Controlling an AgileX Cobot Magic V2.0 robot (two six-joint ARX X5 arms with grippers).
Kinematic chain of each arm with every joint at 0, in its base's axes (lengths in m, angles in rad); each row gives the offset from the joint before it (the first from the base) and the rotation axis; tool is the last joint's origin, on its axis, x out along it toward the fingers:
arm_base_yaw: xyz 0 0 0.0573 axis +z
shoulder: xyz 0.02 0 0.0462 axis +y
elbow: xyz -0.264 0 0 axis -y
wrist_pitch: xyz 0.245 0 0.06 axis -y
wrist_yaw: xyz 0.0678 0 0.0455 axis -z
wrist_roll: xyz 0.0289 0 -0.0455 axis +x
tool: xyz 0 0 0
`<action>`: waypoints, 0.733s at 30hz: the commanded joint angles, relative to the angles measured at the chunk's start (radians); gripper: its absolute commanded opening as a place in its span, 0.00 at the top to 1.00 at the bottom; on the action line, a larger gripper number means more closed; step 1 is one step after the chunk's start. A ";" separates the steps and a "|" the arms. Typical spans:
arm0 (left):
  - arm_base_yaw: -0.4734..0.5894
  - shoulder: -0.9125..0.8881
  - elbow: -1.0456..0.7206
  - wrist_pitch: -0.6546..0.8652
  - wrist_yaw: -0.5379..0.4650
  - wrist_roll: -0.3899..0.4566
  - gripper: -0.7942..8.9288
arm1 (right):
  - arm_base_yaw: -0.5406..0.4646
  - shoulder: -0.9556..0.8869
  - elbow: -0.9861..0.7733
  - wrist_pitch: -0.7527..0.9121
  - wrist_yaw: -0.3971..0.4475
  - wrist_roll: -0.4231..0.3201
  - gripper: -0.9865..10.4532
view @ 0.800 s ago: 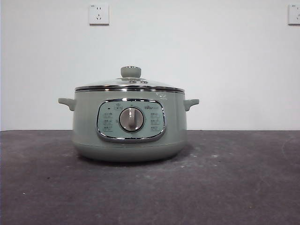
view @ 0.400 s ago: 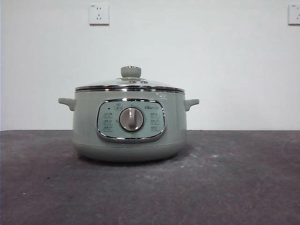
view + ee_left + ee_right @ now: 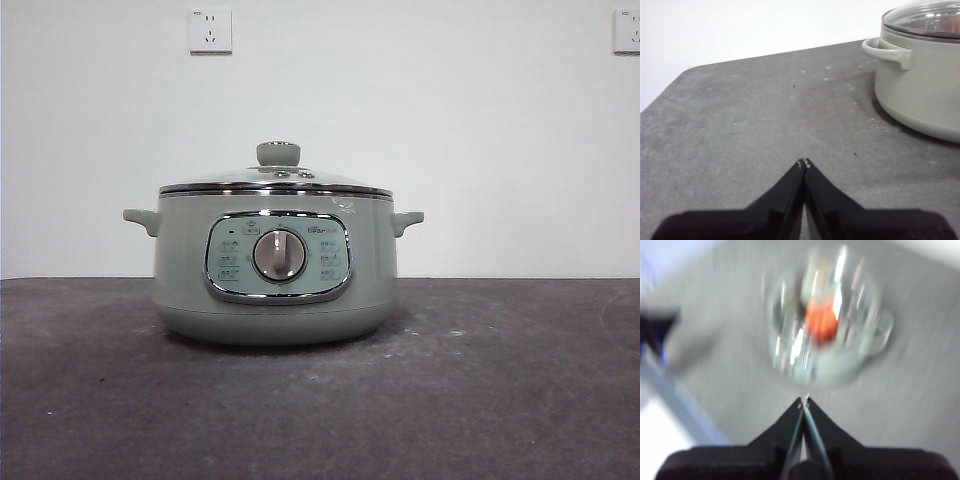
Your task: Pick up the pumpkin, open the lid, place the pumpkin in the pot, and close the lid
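The pale green pot [image 3: 275,290] stands mid-table with the glass lid [image 3: 275,181] seated on its rim, knob up. No arm shows in the front view. From high above, the blurred right wrist view looks down through the lid [image 3: 790,315] at the orange pumpkin [image 3: 821,320] inside the pot [image 3: 875,335]; my right gripper [image 3: 804,401] is shut and empty. My left gripper [image 3: 804,162] is shut and empty low over the table, off to one side of the pot [image 3: 925,85].
The dark grey table [image 3: 500,400] runs wide on both sides of the pot. Two wall sockets [image 3: 210,30] [image 3: 627,30] sit on the white wall behind. The table's far edge [image 3: 765,56] shows in the left wrist view.
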 commanded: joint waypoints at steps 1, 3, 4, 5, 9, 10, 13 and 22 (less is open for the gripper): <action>0.003 -0.003 -0.016 -0.002 -0.001 -0.008 0.92 | -0.080 -0.082 -0.066 0.170 -0.084 -0.003 0.91; 0.003 -0.003 -0.016 -0.001 -0.001 -0.007 0.92 | -0.147 -0.148 -0.143 0.261 -0.098 0.000 0.91; 0.003 -0.003 -0.016 -0.001 -0.001 -0.007 0.92 | -0.172 -0.176 -0.183 0.295 -0.095 -0.004 0.91; 0.003 -0.003 -0.016 -0.001 -0.001 -0.008 0.92 | -0.201 -0.209 -0.235 0.339 -0.095 -0.013 0.91; 0.003 -0.003 -0.016 -0.001 -0.002 -0.008 0.92 | -0.282 -0.348 -0.485 0.559 -0.095 -0.028 0.91; 0.003 -0.003 -0.016 -0.001 -0.001 -0.008 0.92 | -0.297 -0.381 -0.544 0.605 -0.095 -0.030 0.91; 0.003 -0.003 -0.016 -0.001 -0.001 -0.008 0.92 | -0.331 -0.488 -0.740 0.745 -0.095 -0.030 0.91; 0.003 -0.003 -0.016 0.000 -0.001 -0.008 0.92 | -0.362 -0.757 -1.218 0.968 -0.086 -0.026 0.91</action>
